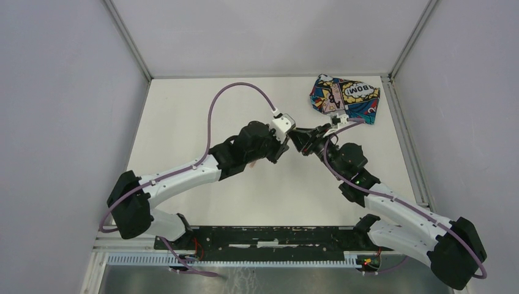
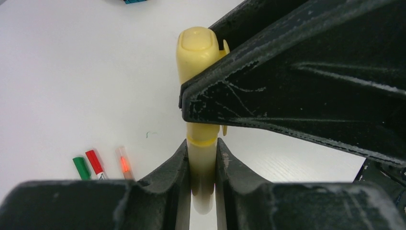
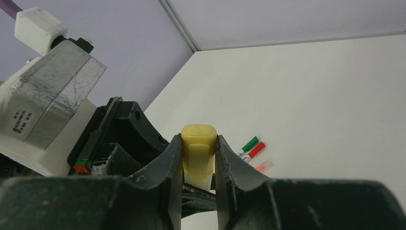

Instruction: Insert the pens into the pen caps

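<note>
In the left wrist view my left gripper (image 2: 202, 146) is shut on the pale barrel of the yellow pen (image 2: 203, 165). The yellow pen cap (image 2: 195, 50) sits on its far end, and one of the right gripper's black fingers (image 2: 297, 81) hides part of the join. In the right wrist view my right gripper (image 3: 198, 141) is shut on that yellow cap (image 3: 198, 148), clip side facing the camera. In the top view the two grippers (image 1: 297, 135) meet tip to tip above the table's middle. Green (image 2: 81, 167), red (image 2: 95, 162) and orange (image 2: 123, 164) pens lie side by side on the table.
A comic-print fabric pouch (image 1: 344, 98) lies at the back right of the white table (image 1: 202, 110). The three lying pens (image 3: 256, 150) are to the right of the right gripper in its wrist view. Grey walls close in the table's sides and back.
</note>
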### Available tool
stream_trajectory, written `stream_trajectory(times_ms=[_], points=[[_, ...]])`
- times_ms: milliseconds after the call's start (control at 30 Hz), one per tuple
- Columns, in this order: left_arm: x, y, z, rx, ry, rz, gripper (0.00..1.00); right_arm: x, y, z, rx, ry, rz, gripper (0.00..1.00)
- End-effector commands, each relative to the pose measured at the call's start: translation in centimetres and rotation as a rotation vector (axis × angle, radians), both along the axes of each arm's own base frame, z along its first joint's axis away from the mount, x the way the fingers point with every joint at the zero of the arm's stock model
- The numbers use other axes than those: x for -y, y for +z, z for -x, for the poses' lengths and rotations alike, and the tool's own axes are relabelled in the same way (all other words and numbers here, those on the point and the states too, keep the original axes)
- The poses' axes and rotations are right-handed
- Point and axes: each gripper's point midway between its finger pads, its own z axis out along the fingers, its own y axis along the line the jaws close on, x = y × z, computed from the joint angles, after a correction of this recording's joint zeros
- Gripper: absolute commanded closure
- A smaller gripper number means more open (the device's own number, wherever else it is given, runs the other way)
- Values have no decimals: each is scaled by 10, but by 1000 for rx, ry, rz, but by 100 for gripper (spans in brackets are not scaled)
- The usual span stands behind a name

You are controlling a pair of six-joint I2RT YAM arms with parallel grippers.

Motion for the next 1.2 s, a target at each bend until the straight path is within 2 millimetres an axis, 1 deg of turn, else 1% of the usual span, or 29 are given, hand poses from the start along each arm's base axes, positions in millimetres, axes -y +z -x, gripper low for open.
stream_trajectory(times_ms=[0,100,133,200,400,533,600,733,833,1033,1167], points=[[9,92,-7,171,13,269,98,-24,-43,27,-91,168,74,91],[7,106,1,192,-18,313,98,-24,-44,27,-110,159,79,100],[7,112,6,197,-40,336,98,-22,-47,26,-127,149,94,100],[8,130,14,216,-76,395,98,-21,-45,24,-136,136,126,100],[6,184,31,273,-142,526,98,-19,-34,28,-126,133,178,100],[7,209,36,299,-169,572,98,-16,-34,32,-132,120,202,100],[6,220,38,314,-175,593,98,-17,-37,34,-144,118,221,100],[4,243,41,352,-185,635,98,-22,-52,42,-186,127,285,100],[1,256,40,384,-178,648,98,-26,-66,50,-216,142,306,100],[-2,267,39,426,-170,654,98,-32,-92,65,-271,156,318,100],[-5,280,39,457,-165,679,98,-40,-110,76,-311,205,339,100]])
